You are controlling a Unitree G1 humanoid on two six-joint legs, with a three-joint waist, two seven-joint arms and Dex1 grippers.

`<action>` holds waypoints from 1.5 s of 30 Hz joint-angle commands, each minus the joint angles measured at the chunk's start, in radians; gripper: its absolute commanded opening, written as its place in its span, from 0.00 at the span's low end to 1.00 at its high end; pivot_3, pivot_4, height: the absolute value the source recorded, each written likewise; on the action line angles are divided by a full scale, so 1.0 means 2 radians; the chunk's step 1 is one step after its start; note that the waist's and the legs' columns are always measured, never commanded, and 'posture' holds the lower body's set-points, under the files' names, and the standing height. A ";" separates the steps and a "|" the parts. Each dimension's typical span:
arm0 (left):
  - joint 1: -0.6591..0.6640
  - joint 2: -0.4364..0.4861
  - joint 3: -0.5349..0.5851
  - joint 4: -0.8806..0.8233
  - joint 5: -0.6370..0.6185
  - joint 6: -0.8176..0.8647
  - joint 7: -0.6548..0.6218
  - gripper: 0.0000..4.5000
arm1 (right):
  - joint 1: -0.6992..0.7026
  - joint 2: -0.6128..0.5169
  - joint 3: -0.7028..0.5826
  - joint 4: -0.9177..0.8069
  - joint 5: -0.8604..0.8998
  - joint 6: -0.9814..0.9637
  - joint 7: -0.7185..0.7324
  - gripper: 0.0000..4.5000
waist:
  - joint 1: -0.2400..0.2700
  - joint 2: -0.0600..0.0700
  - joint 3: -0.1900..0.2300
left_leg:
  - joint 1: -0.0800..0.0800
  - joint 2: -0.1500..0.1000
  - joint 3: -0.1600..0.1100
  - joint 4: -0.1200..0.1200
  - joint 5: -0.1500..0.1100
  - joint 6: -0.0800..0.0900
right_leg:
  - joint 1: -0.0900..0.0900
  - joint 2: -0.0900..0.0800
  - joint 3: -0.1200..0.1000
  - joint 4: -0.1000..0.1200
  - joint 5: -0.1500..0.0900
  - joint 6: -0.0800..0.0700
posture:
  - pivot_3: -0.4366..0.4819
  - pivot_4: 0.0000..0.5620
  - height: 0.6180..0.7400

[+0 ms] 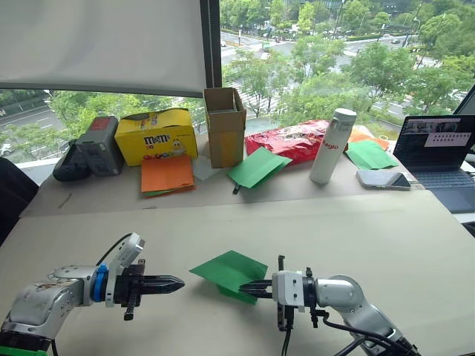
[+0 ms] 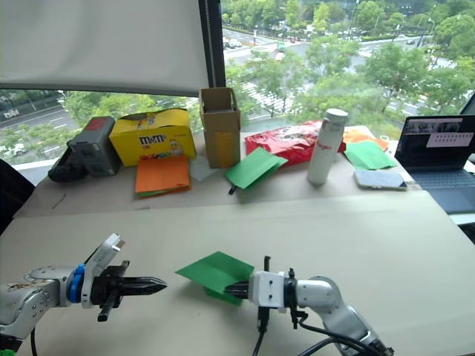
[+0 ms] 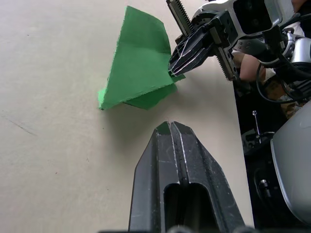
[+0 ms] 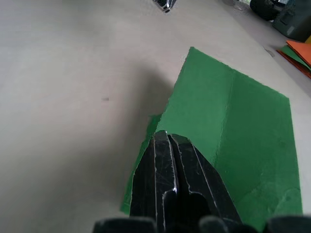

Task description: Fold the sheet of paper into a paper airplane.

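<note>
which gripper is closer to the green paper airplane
Right. The right gripper is shut on the paper airplane at its near edge; the left gripper, shut, sits apart to its left.

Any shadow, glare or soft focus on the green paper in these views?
Left wrist view: the green paper casts a soft shadow on the table; the left pincer, shut, is soft in the foreground. Right wrist view: a broad shadow falls beside the paper, and the right pincer pinching it looks blurred. Head views: bright window behind, no glare on the paper.
</note>
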 commanded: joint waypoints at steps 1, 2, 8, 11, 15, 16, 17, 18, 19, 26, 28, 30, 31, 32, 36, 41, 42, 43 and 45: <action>-0.021 0.010 0.006 0.004 -0.008 0.011 -0.012 0.00 | 0.008 0.005 0.000 0.003 -0.027 -0.025 -0.023 0.02 | 0.000 0.000 0.000 | 0.000 0.000 0.000 0.000 0.000 0.000 | 0.000 0.000 0.000 0.000 0.000 0.000 | 0.48 0.27 1.00; -0.028 0.010 0.006 0.008 -0.009 0.014 -0.014 0.00 | 0.012 0.005 -0.002 0.010 -0.032 -0.030 -0.030 0.02 | 0.001 0.000 0.000 | 0.000 0.000 0.000 0.000 0.000 0.000 | 0.000 0.000 0.000 0.000 0.000 0.000 | 0.48 0.27 1.00; -0.071 0.005 -0.003 0.038 -0.001 0.015 -0.023 0.00 | 0.037 -0.004 -0.021 0.042 -0.044 -0.053 -0.062 0.02 | 0.001 -0.001 0.000 | 0.000 0.000 0.000 0.000 0.000 0.000 | 0.001 0.000 0.000 0.000 0.000 0.000 | 0.48 0.27 1.00; -0.086 -0.003 -0.011 0.051 0.007 0.007 -0.025 0.00 | 0.054 -0.015 -0.031 0.048 -0.039 -0.061 -0.068 0.02 | 0.002 -0.001 0.000 | 0.001 0.000 0.000 0.000 0.000 0.000 | 0.002 0.000 0.000 0.000 0.000 0.000 | 0.48 0.27 1.00; -0.110 -0.023 -0.024 0.071 0.023 -0.010 -0.016 0.00 | 0.067 -0.026 -0.040 0.048 -0.031 -0.067 -0.066 0.02 | 0.004 -0.001 0.000 | 0.005 -0.001 0.000 0.000 -0.001 0.001 | 0.006 0.000 0.000 -0.001 0.000 0.000 | 0.48 0.27 1.00; -0.117 -0.031 -0.031 0.079 0.035 -0.021 -0.011 0.00 | 0.067 -0.027 -0.039 0.048 -0.033 -0.067 -0.066 0.02 | 0.005 -0.002 0.000 | 0.006 0.000 0.000 0.000 -0.001 0.002 | 0.008 0.000 -0.001 -0.002 0.000 0.000 | 0.48 0.27 1.00; -0.128 -0.043 -0.040 0.091 0.050 -0.035 -0.001 0.00 | 0.066 -0.026 -0.037 0.050 -0.035 -0.067 -0.066 0.02 | 0.005 -0.002 0.000 | 0.007 0.000 0.000 0.000 -0.003 0.005 | 0.009 0.000 -0.001 -0.002 0.000 0.000 | 0.48 0.27 1.00; -0.140 -0.056 -0.049 0.104 0.064 -0.050 0.006 0.00 | 0.063 -0.025 -0.034 0.052 -0.040 -0.067 -0.066 0.02 | 0.006 -0.002 0.000 | 0.007 0.000 0.000 0.000 -0.003 0.005 | 0.009 0.000 -0.001 -0.002 0.000 0.000 | 0.48 0.27 1.00; -0.151 -0.068 -0.059 0.117 0.079 -0.066 0.011 0.00 | 0.059 -0.024 -0.030 0.053 -0.046 -0.067 -0.065 0.02 | 0.007 -0.002 0.000 | 0.007 -0.001 0.000 0.000 -0.003 0.005 | 0.009 0.000 -0.001 -0.002 0.000 0.000 | 0.48 0.27 1.00; -0.230 -0.134 -0.125 0.215 0.179 -0.215 -0.008 0.00 | 0.040 -0.024 -0.007 0.054 -0.079 -0.054 -0.053 0.02 | 0.003 -0.006 -0.001 | 0.007 0.000 0.000 0.001 -0.001 0.001 | 0.009 0.000 -0.001 -0.001 0.000 0.000 | 0.48 0.27 1.00; -0.236 -0.137 -0.147 0.234 0.201 -0.256 -0.037 0.00 | 0.040 -0.025 -0.004 0.052 -0.083 -0.054 -0.052 0.02 | 0.000 -0.006 -0.001 | 0.007 0.000 0.000 0.001 0.000 0.001 | 0.008 0.000 -0.001 -0.001 0.000 0.000 | 0.48 0.27 1.00; -0.241 -0.142 -0.160 0.247 0.201 -0.269 -0.072 0.00 | 0.040 -0.025 -0.003 0.050 -0.087 -0.052 -0.052 0.02 | -0.001 -0.006 -0.001 | 0.007 0.000 0.001 0.000 -0.001 0.001 | 0.008 0.000 0.000 -0.001 0.000 0.000 | 0.48 0.27 1.00; -0.243 -0.143 -0.164 0.253 0.201 -0.271 -0.087 0.00 | 0.040 -0.025 -0.003 0.049 -0.088 -0.051 -0.051 0.02 | -0.001 -0.006 -0.001 | 0.007 0.000 0.001 0.000 -0.001 0.001 | 0.008 0.000 0.000 -0.001 0.000 0.000 | 0.48 0.27 1.00; -0.245 -0.144 -0.168 0.259 0.202 -0.273 -0.100 0.00 | 0.040 -0.025 -0.002 0.048 -0.090 -0.050 -0.052 0.02 | -0.001 -0.006 -0.001 | 0.007 0.000 0.001 0.000 -0.001 0.001 | 0.008 0.000 0.000 -0.001 0.000 0.000 | 0.48 0.27 1.00; -0.258 -0.136 -0.200 0.272 0.184 -0.268 -0.125 0.00 | 0.041 -0.025 -0.002 0.045 -0.093 -0.046 -0.052 0.02 | 0.000 -0.006 -0.001 | 0.007 0.000 0.001 0.001 -0.003 0.005 | 0.008 0.001 -0.001 -0.001 0.000 0.000 | 0.48 0.27 1.00; -0.268 -0.152 -0.243 0.292 0.147 -0.246 -0.125 0.00 | 0.045 -0.021 -0.004 0.043 -0.085 -0.038 -0.053 0.02 | 0.000 -0.006 -0.001 | 0.007 0.000 0.001 0.001 -0.003 0.005 | 0.008 0.001 0.000 -0.001 0.000 0.000 | 0.48 0.27 1.00; -0.267 -0.161 -0.253 0.300 0.149 -0.253 -0.125 0.00 | 0.044 -0.021 -0.004 0.043 -0.086 -0.038 -0.052 0.02 | 0.000 -0.006 -0.001 | 0.007 0.000 0.001 0.001 -0.003 0.005 | 0.008 0.001 0.000 -0.001 0.000 0.000 | 0.48 0.27 1.00; -0.267 -0.167 -0.263 0.307 0.153 -0.261 -0.125 0.00 | 0.043 -0.022 -0.003 0.044 -0.087 -0.038 -0.051 0.02 | 0.000 -0.006 -0.001 | 0.007 0.000 0.001 0.001 -0.003 0.005 | 0.008 0.001 0.000 -0.001 0.000 0.000 | 0.48 0.27 1.00; -0.264 -0.181 -0.280 0.313 0.155 -0.265 -0.125 0.00 | 0.040 -0.024 -0.003 0.045 -0.088 -0.039 -0.050 0.02 | 0.000 -0.006 -0.001 | 0.007 0.000 0.001 0.001 -0.003 0.005 | 0.008 0.001 -0.001 -0.001 0.000 0.000 | 0.48 0.27 1.00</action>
